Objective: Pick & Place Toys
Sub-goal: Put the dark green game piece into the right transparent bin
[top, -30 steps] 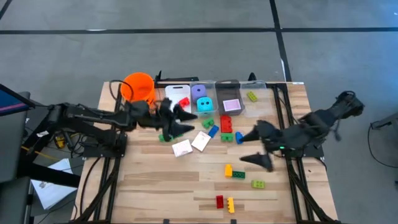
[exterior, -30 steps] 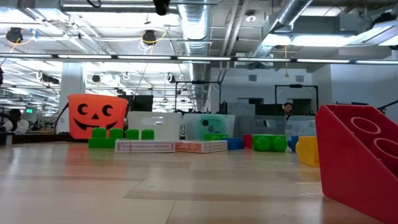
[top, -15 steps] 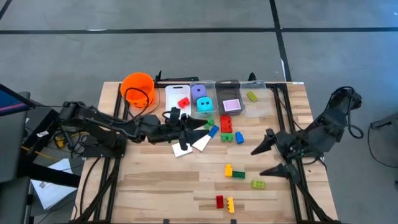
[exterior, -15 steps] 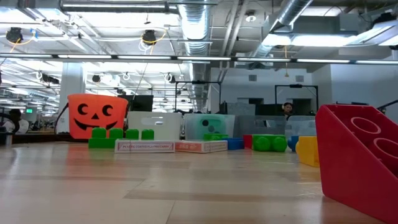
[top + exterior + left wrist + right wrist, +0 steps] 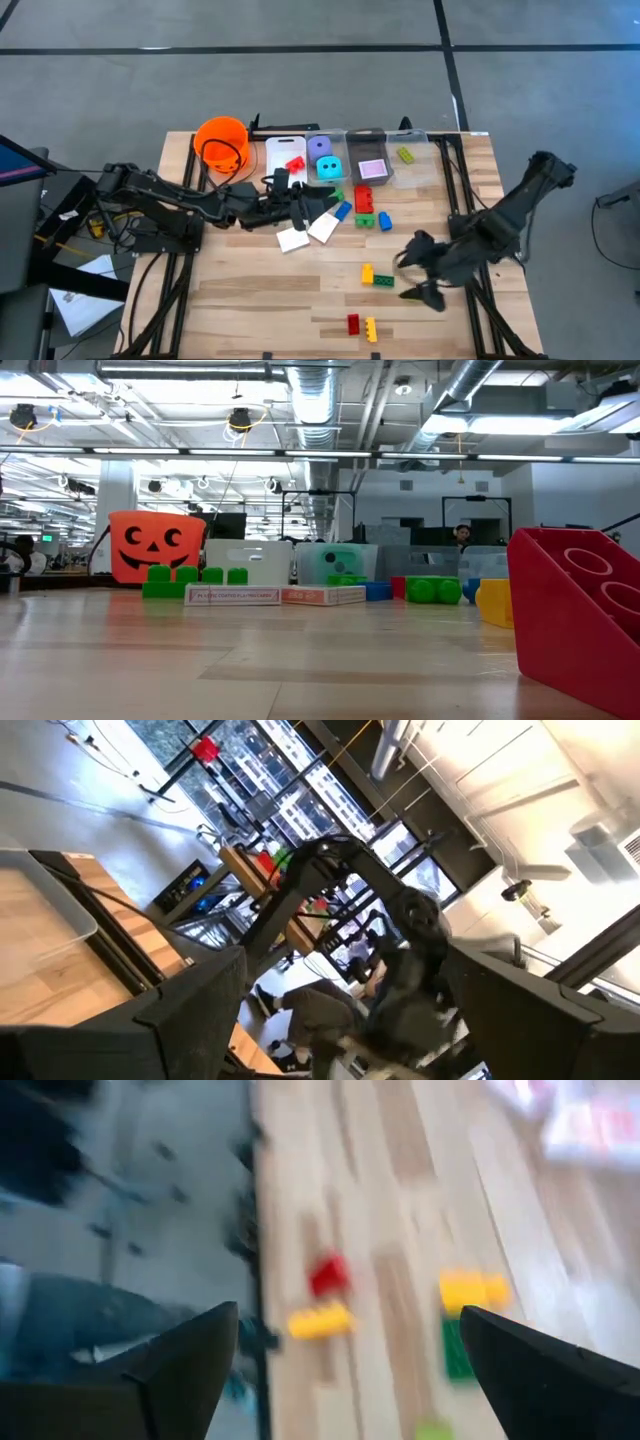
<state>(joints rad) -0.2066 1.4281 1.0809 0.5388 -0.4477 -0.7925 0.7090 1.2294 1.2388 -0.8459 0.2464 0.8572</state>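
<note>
Loose toys lie flat on the wooden table (image 5: 250,300): two red-and-white cards (image 5: 293,238), a yellow brick (image 5: 367,272) joined to a green one (image 5: 384,281), another green brick (image 5: 414,296), and a red (image 5: 353,323) and a yellow brick (image 5: 372,327) near the front edge. My left gripper (image 5: 312,205) hovers open above the cards, pointing toward the table's right. My right gripper (image 5: 412,275) stands open above the table right of the yellow and green bricks, slanting down; its wrist view shows the red brick (image 5: 328,1272) and yellow bricks (image 5: 320,1320) ahead.
An orange bucket (image 5: 222,140) and a row of clear bins (image 5: 365,140) holding dice and bricks stand along the far edge. More bricks (image 5: 364,198) lie just in front of the bins. A big red brick (image 5: 580,620) sits close to the low camera.
My left gripper has shifted a little toward the table's right, near the cards, rolling as it went. My right gripper has sunk and gone toward the near edge, tipping downward toward the loose bricks. Both stay open. No toy has moved.
</note>
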